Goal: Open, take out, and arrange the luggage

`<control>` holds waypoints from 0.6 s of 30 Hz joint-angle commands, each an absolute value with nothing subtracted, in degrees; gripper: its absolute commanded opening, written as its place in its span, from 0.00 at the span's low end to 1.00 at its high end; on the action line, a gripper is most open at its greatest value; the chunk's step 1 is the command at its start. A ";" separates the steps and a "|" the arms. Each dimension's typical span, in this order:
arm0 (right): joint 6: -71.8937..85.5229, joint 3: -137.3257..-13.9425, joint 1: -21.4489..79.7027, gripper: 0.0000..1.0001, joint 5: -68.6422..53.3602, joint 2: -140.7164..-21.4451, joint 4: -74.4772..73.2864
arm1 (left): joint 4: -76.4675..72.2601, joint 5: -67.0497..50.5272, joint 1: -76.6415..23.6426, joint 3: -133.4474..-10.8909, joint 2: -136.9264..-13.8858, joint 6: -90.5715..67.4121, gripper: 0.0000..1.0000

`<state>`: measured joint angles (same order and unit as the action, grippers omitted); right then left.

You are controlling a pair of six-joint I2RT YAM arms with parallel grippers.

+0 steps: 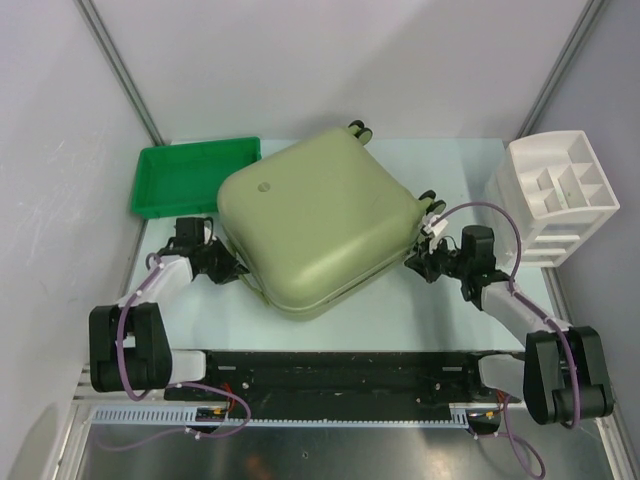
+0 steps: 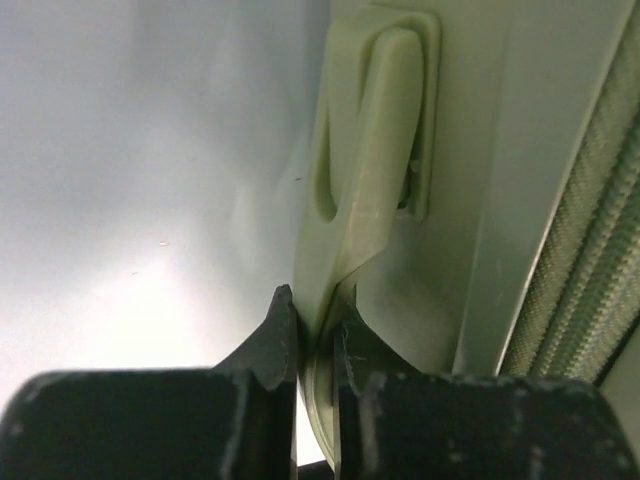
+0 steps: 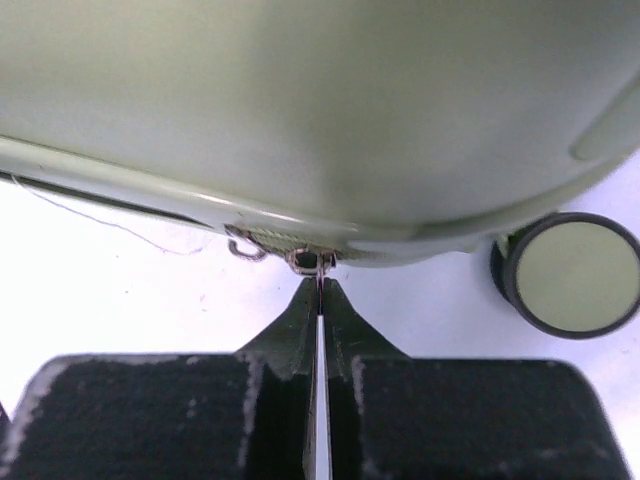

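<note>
The luggage (image 1: 320, 225) lies closed and flat mid-table, pale olive-green, its black wheels toward the back and right. My left gripper (image 1: 232, 270) is at its left side. In the left wrist view that gripper (image 2: 314, 312) is shut on the pale green side handle (image 2: 375, 170), the strap pinched between the fingertips. My right gripper (image 1: 415, 262) is at the luggage's right front side. In the right wrist view it (image 3: 320, 284) is shut on the thin metal zipper pull (image 3: 314, 262) under the shell (image 3: 330, 100).
A flat green tray (image 1: 190, 178) sits at the back left, touching the luggage. A white compartmented organizer (image 1: 555, 195) stands at the back right. A luggage wheel (image 3: 568, 275) is just behind my right gripper. The zipper track (image 2: 590, 230) runs beside the handle.
</note>
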<state>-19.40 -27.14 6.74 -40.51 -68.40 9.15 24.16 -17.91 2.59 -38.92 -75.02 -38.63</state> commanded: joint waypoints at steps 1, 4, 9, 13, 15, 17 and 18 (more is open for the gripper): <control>-23.63 -28.04 5.28 0.00 -35.60 -62.76 7.83 | 29.97 -6.43 9.75 -42.54 -73.56 -29.89 0.00; -23.73 -27.42 3.52 0.00 -33.40 -63.19 9.40 | 31.37 -5.28 13.35 -43.94 -73.91 -26.03 0.00; -22.41 -27.51 1.85 0.00 -32.78 -66.00 16.87 | 31.90 -4.04 17.14 -48.06 -77.51 -20.05 0.00; -22.50 -27.68 1.67 0.00 -33.48 -68.20 22.05 | 31.90 -6.32 18.45 -51.06 -81.20 -16.09 0.00; -21.98 -27.95 0.71 0.00 -34.54 -69.95 25.91 | 31.73 -7.55 18.54 -53.07 -82.70 -13.81 0.00; -21.27 -28.65 0.44 0.00 -35.94 -72.23 29.86 | 31.73 -8.61 18.54 -55.44 -85.33 -12.23 0.00; -20.49 -29.00 0.44 0.00 -36.56 -73.29 31.10 | 31.82 -9.48 18.46 -56.15 -86.21 -11.69 0.00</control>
<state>-21.54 -26.46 3.22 -40.62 -70.65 16.58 38.20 -18.72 13.72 -49.87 -83.57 -18.35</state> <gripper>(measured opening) 0.016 0.144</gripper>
